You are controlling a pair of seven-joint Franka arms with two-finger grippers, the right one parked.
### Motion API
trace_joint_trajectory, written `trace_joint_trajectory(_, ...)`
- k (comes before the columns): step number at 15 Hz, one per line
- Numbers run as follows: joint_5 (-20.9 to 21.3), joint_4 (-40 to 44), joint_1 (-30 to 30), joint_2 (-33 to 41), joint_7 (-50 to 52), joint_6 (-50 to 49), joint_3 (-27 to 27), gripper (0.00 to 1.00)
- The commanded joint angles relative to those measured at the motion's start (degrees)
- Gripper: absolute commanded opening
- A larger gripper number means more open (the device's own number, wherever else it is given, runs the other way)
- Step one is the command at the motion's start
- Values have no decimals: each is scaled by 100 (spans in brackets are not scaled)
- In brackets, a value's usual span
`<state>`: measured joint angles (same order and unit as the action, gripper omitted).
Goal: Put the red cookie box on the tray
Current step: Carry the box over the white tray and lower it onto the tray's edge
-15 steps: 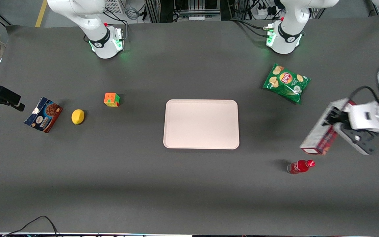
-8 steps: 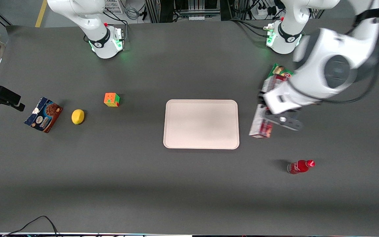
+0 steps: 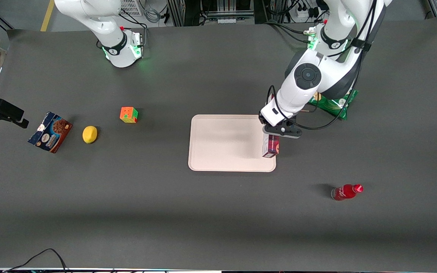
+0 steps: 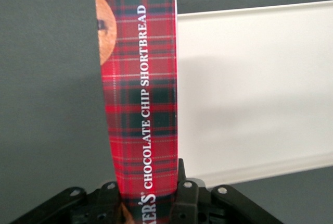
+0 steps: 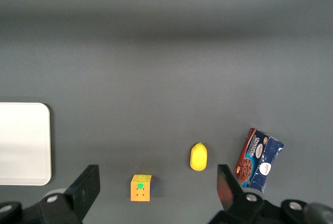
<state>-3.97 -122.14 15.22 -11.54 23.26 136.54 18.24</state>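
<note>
Item one: long, slim red plaid cardboard cookie box (image 3: 270,145), which I see clamped between my left gripper (image 4: 156,203) fingers, hanging over the working-arm edge of the tray. Item two: flat, pale pinkish-cream plastic tray (image 3: 218,142), rounded corners, low rim, smooth surface.

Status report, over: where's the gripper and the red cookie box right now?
Gripper shut on red cookie box, held over the tray edge nearest the working arm. Box not yet set down. Tray bare, nothing in the way.
</note>
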Motion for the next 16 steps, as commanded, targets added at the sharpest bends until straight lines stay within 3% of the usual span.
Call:
trace_joint_trajectory(1,98,-162,60,-286,232,635,-5,18)
trace_joint_trajectory(5,264,-109,156,-752,495,1076,-40,18)
trace_joint_trajectory(9,1151,-30,174,-1016,1241,1191,-154,18)
trace_joint_trajectory(16,1135,146,324,-1219,1515,1208,-313,21)
